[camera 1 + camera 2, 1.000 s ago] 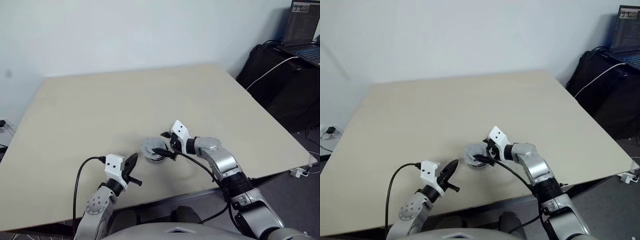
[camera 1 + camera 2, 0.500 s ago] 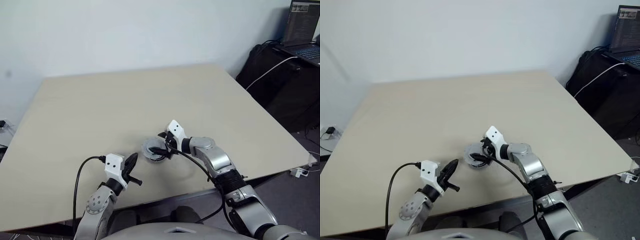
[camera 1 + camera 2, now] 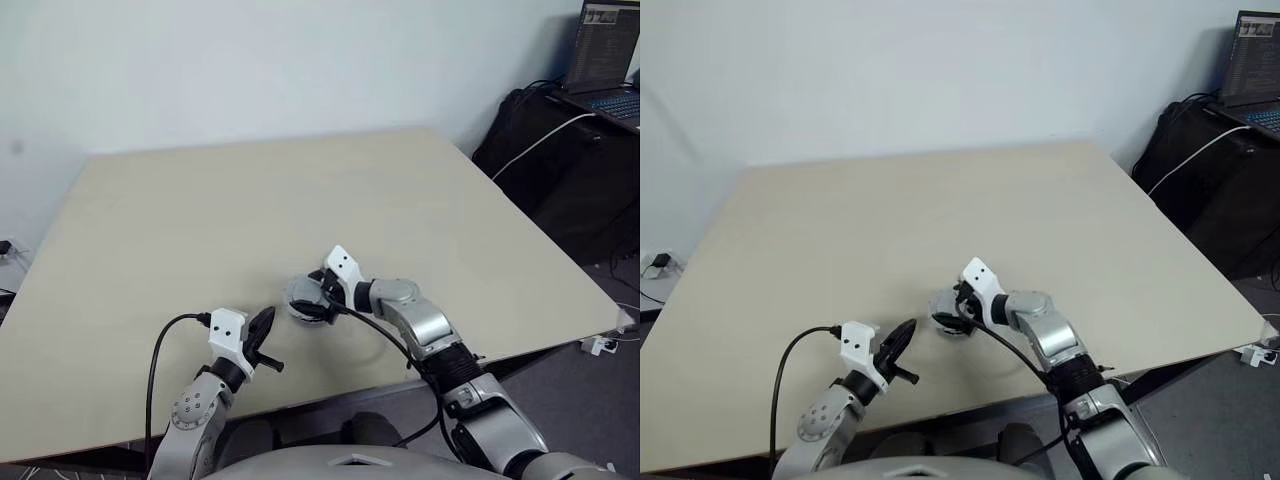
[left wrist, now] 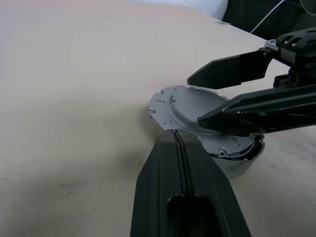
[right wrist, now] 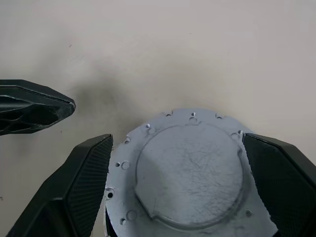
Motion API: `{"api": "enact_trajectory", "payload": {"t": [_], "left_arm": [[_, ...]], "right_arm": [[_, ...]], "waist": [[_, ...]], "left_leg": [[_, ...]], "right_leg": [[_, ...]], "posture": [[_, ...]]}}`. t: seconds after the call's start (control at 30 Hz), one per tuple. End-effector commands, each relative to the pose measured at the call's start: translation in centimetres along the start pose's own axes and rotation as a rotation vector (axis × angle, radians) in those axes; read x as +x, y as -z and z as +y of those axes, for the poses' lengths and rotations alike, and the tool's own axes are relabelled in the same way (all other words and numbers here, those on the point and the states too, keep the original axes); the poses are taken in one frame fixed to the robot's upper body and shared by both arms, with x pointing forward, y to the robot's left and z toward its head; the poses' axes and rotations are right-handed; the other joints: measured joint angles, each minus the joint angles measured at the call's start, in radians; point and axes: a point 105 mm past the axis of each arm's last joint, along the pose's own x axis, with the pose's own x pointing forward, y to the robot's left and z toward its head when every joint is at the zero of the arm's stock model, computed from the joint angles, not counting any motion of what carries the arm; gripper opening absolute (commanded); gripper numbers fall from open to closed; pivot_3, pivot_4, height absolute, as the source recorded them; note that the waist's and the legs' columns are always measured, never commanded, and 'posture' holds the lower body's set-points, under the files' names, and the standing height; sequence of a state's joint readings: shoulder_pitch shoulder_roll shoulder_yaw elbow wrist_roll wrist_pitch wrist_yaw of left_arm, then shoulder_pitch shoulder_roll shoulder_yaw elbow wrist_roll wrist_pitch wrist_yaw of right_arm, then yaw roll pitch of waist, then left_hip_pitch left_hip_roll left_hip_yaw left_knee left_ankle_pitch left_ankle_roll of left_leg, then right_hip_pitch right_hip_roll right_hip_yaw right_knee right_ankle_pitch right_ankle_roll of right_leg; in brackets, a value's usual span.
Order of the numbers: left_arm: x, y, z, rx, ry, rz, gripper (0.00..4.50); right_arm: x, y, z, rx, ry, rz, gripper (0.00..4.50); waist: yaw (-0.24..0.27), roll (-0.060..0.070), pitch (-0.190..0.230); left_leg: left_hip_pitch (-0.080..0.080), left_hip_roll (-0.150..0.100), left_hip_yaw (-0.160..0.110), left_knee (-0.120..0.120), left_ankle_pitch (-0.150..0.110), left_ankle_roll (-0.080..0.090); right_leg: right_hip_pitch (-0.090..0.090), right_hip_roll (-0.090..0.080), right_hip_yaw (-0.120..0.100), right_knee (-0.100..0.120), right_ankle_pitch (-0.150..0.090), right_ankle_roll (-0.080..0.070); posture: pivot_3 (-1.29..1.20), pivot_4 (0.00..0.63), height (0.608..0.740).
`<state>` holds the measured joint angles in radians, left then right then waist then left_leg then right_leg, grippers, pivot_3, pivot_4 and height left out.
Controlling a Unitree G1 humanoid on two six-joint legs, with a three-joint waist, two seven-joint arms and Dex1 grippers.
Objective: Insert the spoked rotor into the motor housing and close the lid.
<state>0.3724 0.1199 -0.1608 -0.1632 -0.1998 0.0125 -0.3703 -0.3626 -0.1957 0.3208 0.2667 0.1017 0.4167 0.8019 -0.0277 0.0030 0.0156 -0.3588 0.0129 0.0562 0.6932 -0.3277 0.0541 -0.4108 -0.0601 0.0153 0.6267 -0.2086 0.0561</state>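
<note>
I see the motor housing (image 4: pixel 237 160) sitting on the beige table (image 3: pixel 250 200) near its front edge, the grey lid (image 5: pixel 190 170) lying on top of it. My right gripper (image 5: pixel 182 187) is spread wide, one finger on each side of the lid. My left gripper (image 4: pixel 175 148), fingers pressed together, points at the housing from just beside it.

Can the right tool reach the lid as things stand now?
Probably yes. The right tool is open, with one finger on each side of the lid, and nothing lies between them. The shut left tool stays off to the side, not in the way.
</note>
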Motion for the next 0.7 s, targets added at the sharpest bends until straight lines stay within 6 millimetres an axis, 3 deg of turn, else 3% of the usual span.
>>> {"api": "enact_trajectory", "payload": {"t": [0.03, 0.57, 0.7], "left_arm": [[0.18, -1.71, -0.1, 0.019, 0.006, -0.066, 0.0], [0.25, -1.83, -0.01, 0.017, 0.002, -0.071, 0.0], [0.3, -1.74, -0.03, 0.014, 0.004, -0.07, 0.0]], "right_arm": [[0.23, -0.71, 0.1, -0.025, 0.005, -0.029, 4.48], [-0.06, 0.07, 0.1, -0.047, 0.017, -0.005, 4.48], [-0.13, 0.1, 0.08, -0.049, 0.018, -0.006, 3.62]], "waist": [[0.0, 0.0, 0.0], [0.0, 0.0, 0.0], [0.0, 0.0, 0.0]], "left_leg": [[0.0, 0.0, 0.0, 0.0, 0.0, 0.0], [0.0, 0.0, 0.0, 0.0, 0.0, 0.0], [0.0, 0.0, 0.0, 0.0, 0.0, 0.0]], "right_leg": [[0.0, 0.0, 0.0, 0.0, 0.0, 0.0], [0.0, 0.0, 0.0, 0.0, 0.0, 0.0], [0.0, 0.0, 0.0, 0.0, 0.0, 0.0]], "posture": [[0.0, 0.0, 0.74], [0.0, 0.0, 0.74], [0.0, 0.0, 0.74]]}}
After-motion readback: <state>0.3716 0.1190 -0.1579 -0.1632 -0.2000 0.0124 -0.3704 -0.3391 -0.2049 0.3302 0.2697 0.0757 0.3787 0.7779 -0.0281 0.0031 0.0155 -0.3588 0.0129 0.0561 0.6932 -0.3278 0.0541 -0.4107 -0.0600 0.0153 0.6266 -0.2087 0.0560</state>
